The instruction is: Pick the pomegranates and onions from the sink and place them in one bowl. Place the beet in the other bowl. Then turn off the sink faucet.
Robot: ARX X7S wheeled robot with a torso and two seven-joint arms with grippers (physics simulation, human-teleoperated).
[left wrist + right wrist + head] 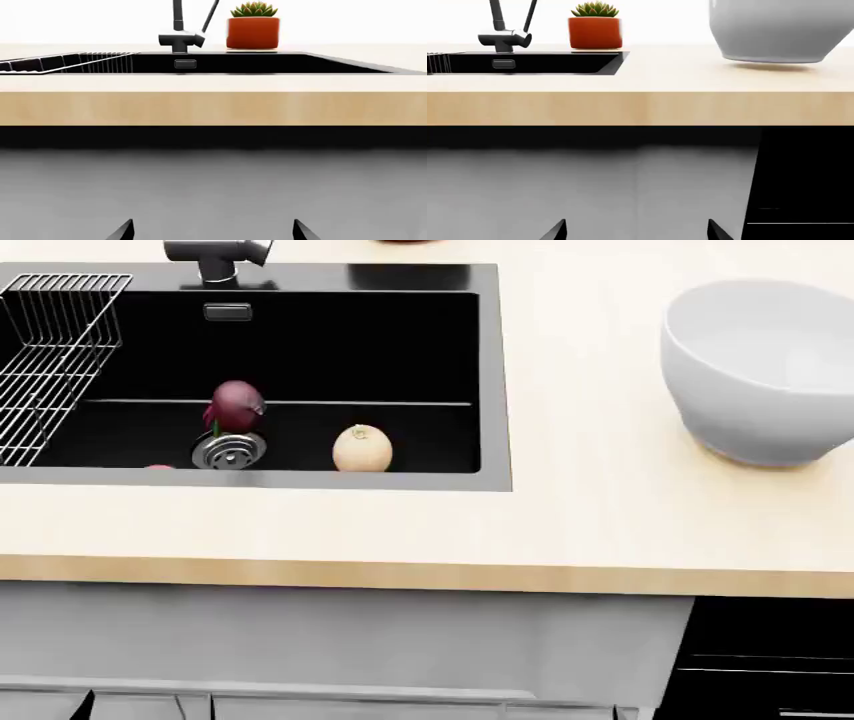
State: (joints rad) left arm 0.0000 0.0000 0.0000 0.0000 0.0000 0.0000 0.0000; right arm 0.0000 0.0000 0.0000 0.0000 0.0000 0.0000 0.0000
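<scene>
Grey, flat cabinet fronts point(334, 640) filled the bottom of the head view, and below the tabletop edge both wrist views caught two dark pointed fingertips each: the left gripper point(213, 231) and the right gripper point(637, 231) both stood wide apart with nothing between their fingers. Pale, faintly grained wood formed the tabletop point(400, 530), a broad slab with a squared front edge.

Set into it at the upper left of the head view was the sink point(494, 390), a rectangular matte black basin. On its floor lay one onion point(362, 449), a pale tan bulb with a small nub, just beside the round steel drain strainer point(228, 450). One beet point(236, 406), dark maroon and glossy, sat right behind the strainer. A sliver of pink-red at the basin's near rim could not be told. A wire rack point(54, 350) hung at the left.

At the right stood one smooth, deep white bowl point(761, 370). Farthest back were the dark faucet point(181, 35) and one orange potted succulent point(253, 27).
</scene>
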